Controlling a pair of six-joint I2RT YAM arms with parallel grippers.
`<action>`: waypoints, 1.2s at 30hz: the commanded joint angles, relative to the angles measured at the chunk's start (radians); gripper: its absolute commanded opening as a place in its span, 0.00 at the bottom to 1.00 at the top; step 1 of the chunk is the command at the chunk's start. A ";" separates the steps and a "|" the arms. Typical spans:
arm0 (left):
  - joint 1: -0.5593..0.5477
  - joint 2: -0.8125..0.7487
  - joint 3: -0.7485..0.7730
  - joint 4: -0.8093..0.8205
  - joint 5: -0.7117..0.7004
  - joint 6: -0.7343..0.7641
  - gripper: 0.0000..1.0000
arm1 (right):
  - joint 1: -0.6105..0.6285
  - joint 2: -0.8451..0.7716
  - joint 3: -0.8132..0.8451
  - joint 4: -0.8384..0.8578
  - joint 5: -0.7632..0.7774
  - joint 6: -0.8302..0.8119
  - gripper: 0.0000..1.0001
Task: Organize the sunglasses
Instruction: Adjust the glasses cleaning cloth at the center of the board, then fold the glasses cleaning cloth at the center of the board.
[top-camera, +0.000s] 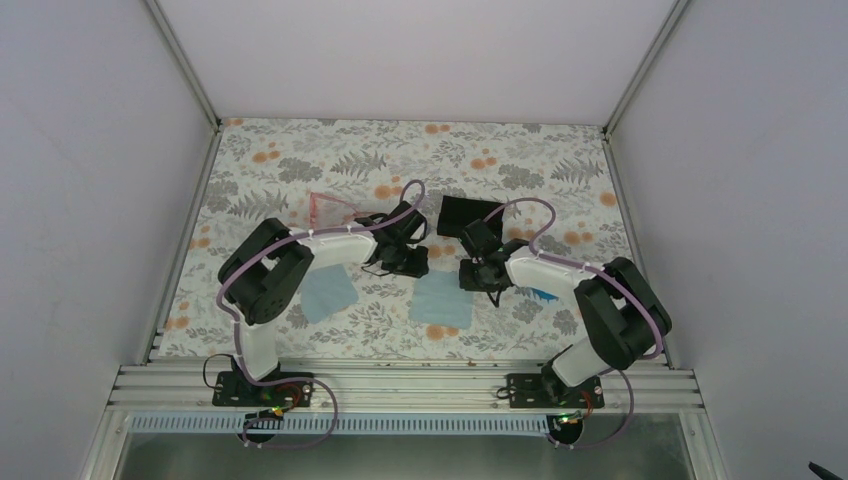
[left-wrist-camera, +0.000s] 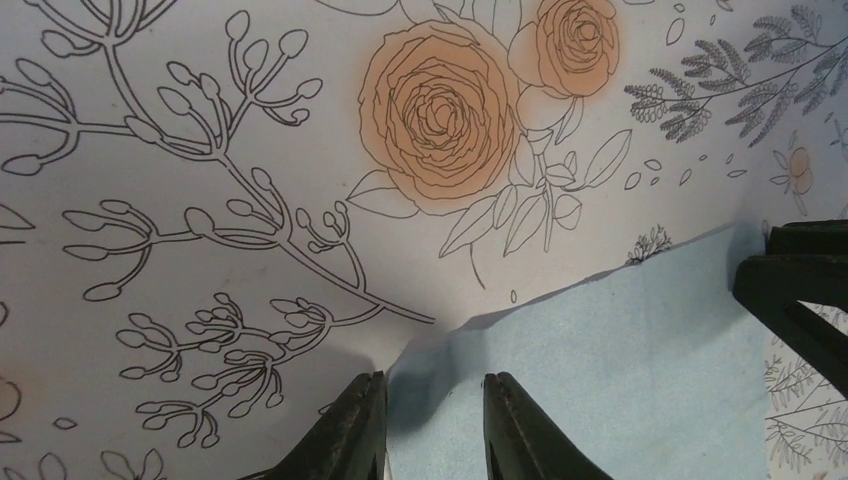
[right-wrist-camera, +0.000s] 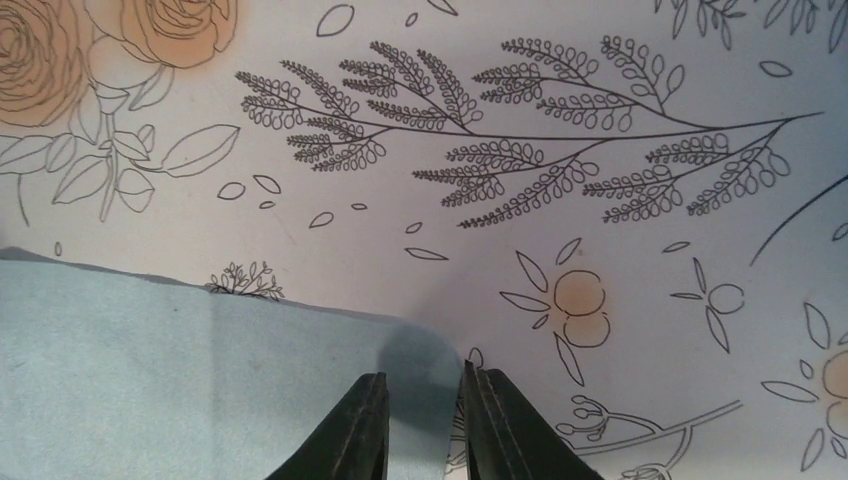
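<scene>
Across the floral table (top-camera: 300, 160), a light blue cloth (top-camera: 443, 298) lay centre-front. The left gripper (left-wrist-camera: 435, 380) and right gripper (right-wrist-camera: 423, 375) each straddled one far corner, jaws narrowly apart. The sunglasses (top-camera: 330, 207) lay farther back, left of centre.

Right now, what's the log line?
left claw: open astride corner of light blue cloth | right claw: open astride other corner | sunglasses: untouched

Top view: sunglasses (top-camera: 330, 207) too small to tell if the arms are folded. Blue object (top-camera: 541, 294) mostly hidden under right arm (top-camera: 550, 268), only a sliver shows. Side cloth (top-camera: 328, 292) partly covered by left arm (top-camera: 330, 248). Wrist views: centre cloth (left-wrist-camera: 600, 380) cut off at bottom edge. Black part (left-wrist-camera: 800, 290) clipped at right edge, can't identify.
</scene>
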 joint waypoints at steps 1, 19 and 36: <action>0.003 0.039 0.002 -0.029 0.017 0.016 0.25 | 0.008 0.037 -0.015 0.015 -0.006 -0.015 0.23; 0.003 0.038 0.018 -0.033 -0.013 0.016 0.02 | 0.007 0.056 -0.003 0.059 -0.021 -0.039 0.04; 0.066 -0.046 -0.008 -0.010 -0.039 0.038 0.02 | 0.005 0.102 0.117 0.118 -0.001 -0.096 0.04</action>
